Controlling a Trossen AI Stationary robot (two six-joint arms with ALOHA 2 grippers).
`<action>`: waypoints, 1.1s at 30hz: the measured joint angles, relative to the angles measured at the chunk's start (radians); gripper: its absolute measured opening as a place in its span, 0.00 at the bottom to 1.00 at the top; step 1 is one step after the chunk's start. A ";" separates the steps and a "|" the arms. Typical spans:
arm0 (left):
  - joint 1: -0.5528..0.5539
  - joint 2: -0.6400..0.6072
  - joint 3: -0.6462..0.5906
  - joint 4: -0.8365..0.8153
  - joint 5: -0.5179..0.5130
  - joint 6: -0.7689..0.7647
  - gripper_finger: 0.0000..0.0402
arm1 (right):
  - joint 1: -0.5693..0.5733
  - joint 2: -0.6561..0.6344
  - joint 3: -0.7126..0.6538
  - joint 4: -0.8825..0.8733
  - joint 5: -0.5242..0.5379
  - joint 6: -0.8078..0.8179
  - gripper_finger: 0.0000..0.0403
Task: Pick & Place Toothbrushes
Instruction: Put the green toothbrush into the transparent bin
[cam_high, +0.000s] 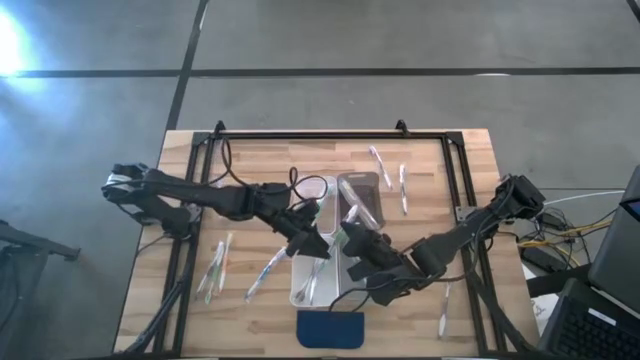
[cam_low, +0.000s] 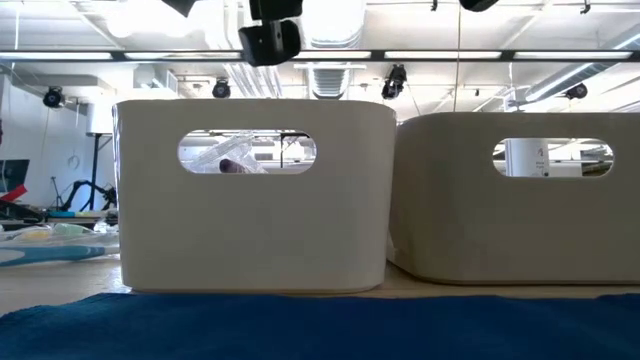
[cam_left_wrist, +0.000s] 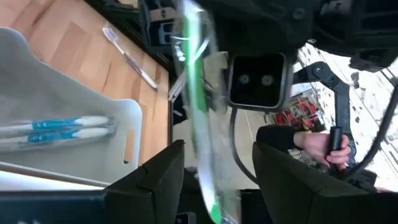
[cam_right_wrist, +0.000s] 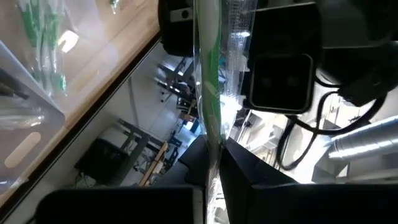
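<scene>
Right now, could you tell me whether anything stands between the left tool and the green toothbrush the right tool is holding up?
Nothing visible does. The right tool is shut on the green toothbrush, and the left tool is open with that toothbrush already between its fingers.

The green toothbrush (cam_left_wrist: 198, 106) is a blur in the left wrist view, and its ends run off the picture. In the low view, the bins (cam_low: 250, 200) hide the surface behind them.
</scene>
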 joint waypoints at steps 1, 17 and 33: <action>0.000 0.006 0.002 0.001 0.000 0.000 0.48 | 0.000 0.000 0.000 0.000 0.002 0.000 0.04; 0.002 0.024 0.003 0.002 0.029 0.002 0.26 | 0.000 -0.001 -0.001 -0.001 0.024 0.000 0.04; 0.002 0.024 0.001 -0.003 0.027 0.000 0.07 | -0.002 -0.003 -0.001 0.000 0.022 -0.006 0.08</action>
